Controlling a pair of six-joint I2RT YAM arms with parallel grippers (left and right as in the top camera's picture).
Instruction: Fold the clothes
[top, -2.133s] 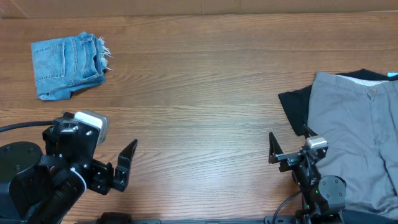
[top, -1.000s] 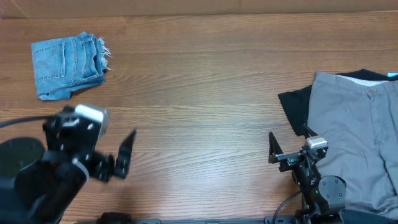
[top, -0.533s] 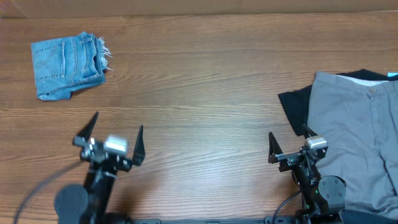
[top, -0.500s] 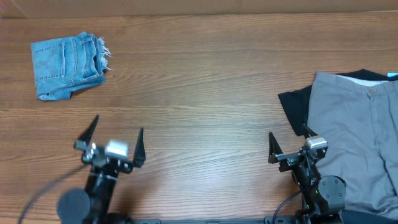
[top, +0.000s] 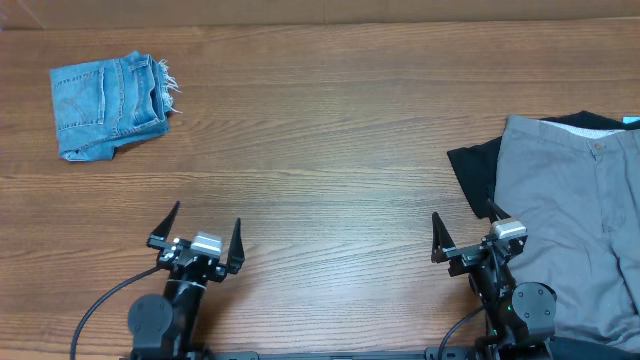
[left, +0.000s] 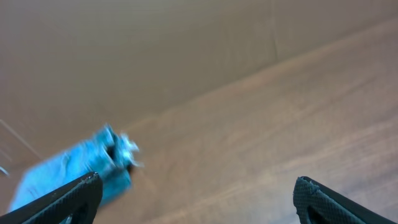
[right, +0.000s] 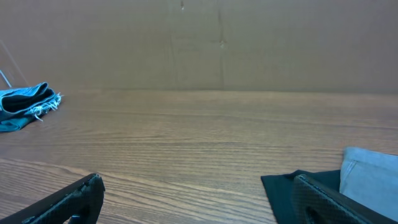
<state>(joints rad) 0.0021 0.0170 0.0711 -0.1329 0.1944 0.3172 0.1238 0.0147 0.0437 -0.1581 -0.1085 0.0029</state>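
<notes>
Far left: jeans at the back corner of the table, folded into 1 compact packet, frayed hems facing right. Denim is likely thick but soft, with some weight, not slippery, and holds a crease. Best pinch: a waistband or hem edge. left gripper sits near the front edge, jaws spread wide, empty; jeans well apart, further back and left of it. right gripper likewise spread, empty, just beside grey trousers lying on a dark garment; jeans across the table.
</notes>
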